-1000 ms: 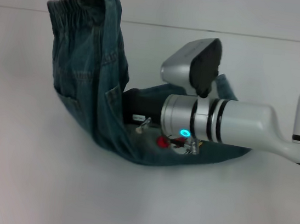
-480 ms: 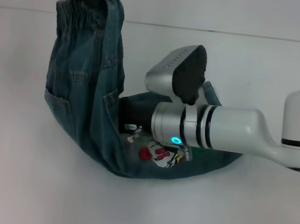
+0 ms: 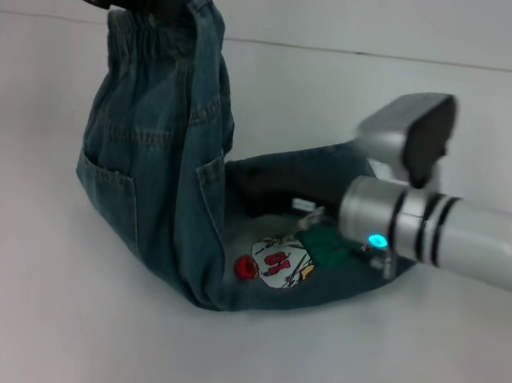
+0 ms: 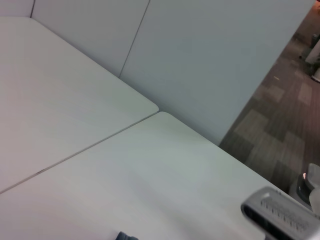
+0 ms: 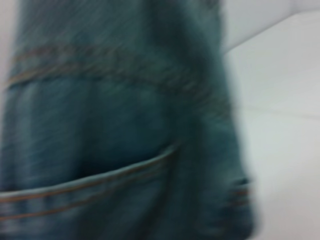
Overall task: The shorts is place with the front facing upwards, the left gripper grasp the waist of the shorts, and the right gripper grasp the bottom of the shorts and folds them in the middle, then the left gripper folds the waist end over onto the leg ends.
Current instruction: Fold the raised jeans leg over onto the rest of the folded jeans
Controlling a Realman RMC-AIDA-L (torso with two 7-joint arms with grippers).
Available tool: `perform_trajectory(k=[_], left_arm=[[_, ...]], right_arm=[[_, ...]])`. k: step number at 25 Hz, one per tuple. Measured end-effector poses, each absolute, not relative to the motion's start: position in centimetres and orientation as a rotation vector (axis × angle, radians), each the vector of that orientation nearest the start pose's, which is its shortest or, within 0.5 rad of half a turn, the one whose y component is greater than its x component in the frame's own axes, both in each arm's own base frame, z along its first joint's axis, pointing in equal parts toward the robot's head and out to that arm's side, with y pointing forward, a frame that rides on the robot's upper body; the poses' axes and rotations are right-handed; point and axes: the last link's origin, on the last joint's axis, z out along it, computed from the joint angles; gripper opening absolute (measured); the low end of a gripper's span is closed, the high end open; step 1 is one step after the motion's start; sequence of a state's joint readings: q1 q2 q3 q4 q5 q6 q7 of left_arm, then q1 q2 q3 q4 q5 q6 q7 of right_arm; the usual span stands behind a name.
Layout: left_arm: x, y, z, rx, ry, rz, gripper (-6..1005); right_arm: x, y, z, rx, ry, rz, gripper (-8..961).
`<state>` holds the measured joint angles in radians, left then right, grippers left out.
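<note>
Blue denim shorts [image 3: 160,169] drape from the raised black left gripper [image 3: 154,0], clamped on the elastic waistband, down to the white table [image 3: 23,312]; leg ends lie rightward beneath the black right gripper [image 3: 274,199], whose fingers are hidden. Left wrist view shows mostly table, white partitions and floor. Right wrist view shows a denim back pocket [image 5: 95,200] up close.
</note>
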<state>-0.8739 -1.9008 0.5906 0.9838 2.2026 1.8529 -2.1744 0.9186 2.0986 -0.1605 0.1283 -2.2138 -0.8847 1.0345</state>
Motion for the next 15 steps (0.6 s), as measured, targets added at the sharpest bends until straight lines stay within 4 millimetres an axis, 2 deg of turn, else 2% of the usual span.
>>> perform_trajectory(k=[7, 10, 15], left_arm=[[-13.8, 40.3, 11.2, -2.834, -0.897, -0.491, 42], [-13.5, 40.4, 10.6, -2.836, -0.886, -0.514, 42], [-12.3, 40.7, 8.4, -2.876, -0.86, -0.535, 42]], right_arm=[[22.6, 38.8, -10.1, -2.401, 0.859, 0.68, 13], [24.1, 39.9, -7.9, -2.284, 0.881, 0.71, 13], [26.7, 41.2, -3.9, -2.061, 0.939, 0.762, 13]])
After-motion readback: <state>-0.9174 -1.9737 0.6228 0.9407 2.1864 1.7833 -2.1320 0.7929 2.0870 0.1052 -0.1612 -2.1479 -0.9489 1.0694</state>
